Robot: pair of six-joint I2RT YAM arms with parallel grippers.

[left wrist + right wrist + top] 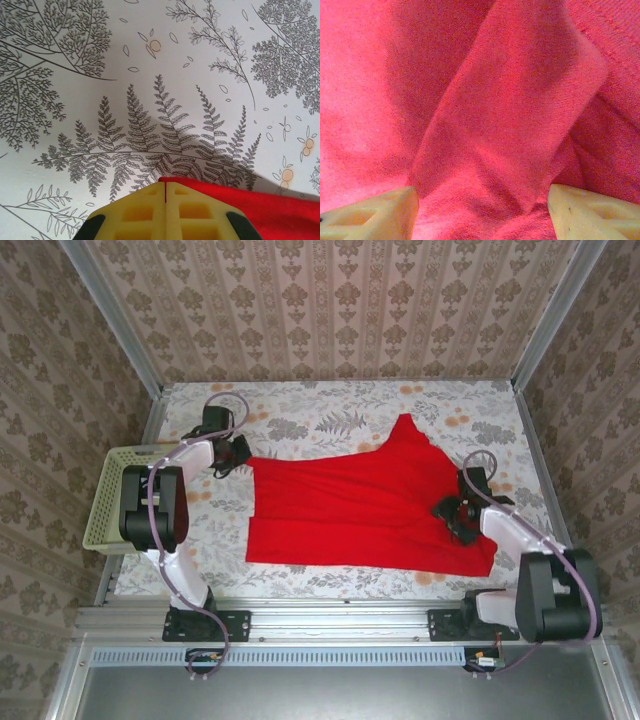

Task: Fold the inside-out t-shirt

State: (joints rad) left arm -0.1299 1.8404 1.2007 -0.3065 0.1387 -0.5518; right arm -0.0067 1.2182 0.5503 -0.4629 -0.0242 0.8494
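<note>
Left arm [160, 510]: elbow bent high, reaching toward far left corner of desk [300, 410].
Left fingers [165, 210]: pressed together, pinching far-left corner of t-shirt [360, 505].
Right arm [515, 535]: folded close to base, wrist angled down near right edge.
Right fingers [453, 510]: spread wide, tips on red cloth, raised fold between them, nothing gripped.
T-shirt: bright red, plain, spread mid-desk; left and near edges straight; pointed flap toward far edge; creased at right end.

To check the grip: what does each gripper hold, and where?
Left gripper pinches the red t-shirt at its far left corner; right gripper is open, holding nothing.
</note>
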